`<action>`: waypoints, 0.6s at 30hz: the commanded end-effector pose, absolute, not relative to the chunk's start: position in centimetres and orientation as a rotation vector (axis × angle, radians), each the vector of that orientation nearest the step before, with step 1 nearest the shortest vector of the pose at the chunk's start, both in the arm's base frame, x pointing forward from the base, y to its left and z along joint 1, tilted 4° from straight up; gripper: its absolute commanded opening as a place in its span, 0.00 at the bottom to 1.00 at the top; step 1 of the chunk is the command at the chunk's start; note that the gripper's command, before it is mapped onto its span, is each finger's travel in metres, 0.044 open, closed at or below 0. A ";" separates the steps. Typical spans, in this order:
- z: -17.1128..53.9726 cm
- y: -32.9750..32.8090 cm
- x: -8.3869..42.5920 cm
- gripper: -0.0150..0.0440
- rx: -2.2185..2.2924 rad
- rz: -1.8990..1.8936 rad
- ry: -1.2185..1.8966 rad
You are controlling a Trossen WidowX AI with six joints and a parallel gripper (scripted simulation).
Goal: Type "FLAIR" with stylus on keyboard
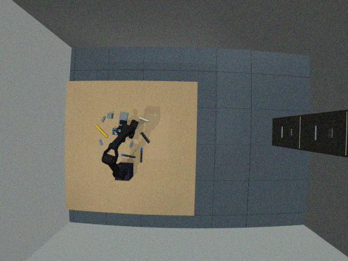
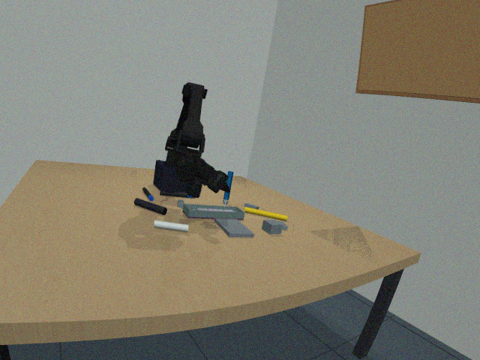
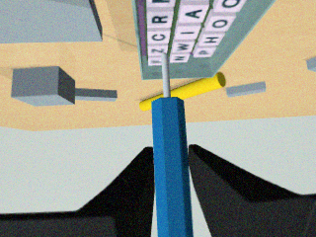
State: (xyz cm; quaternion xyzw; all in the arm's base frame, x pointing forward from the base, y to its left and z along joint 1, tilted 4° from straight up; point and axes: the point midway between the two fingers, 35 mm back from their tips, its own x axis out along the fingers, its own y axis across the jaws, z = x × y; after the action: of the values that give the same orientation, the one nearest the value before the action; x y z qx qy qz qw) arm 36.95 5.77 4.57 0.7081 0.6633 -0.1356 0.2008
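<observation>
My gripper (image 3: 170, 153) (image 2: 227, 186) is shut on the blue stylus (image 3: 171, 197) (image 2: 230, 178) (image 1: 114, 130), which stands nearly upright with its thin metal tip down. The keyboard (image 2: 213, 214) (image 3: 197, 71) is a teal tray with pale lettered keys, below the gripper. In the wrist view its near end shows Z, C, R in the left column, N, W, I, A in the middle and P, H, O in the right; a key at the left column's end is partly readable. The tip appears at the right edge of the Z key. Whether it touches cannot be told.
A yellow rod (image 2: 267, 214) (image 3: 197, 89) (image 1: 101, 131) lies beyond the keyboard's near end in the wrist view. A grey slab (image 2: 234, 228) (image 3: 49, 20) and a grey block (image 2: 271, 226) (image 3: 35, 84) lie beside it. A white rod (image 2: 171, 226) and a black rod (image 2: 150, 205) lie at the other side.
</observation>
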 end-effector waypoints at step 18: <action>3.5 5.7 37.1 0.39 1.977 -0.384 1.855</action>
State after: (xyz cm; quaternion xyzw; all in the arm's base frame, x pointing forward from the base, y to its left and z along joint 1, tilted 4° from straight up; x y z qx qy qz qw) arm 37.06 5.75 3.68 0.7078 0.6638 -0.1367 0.1993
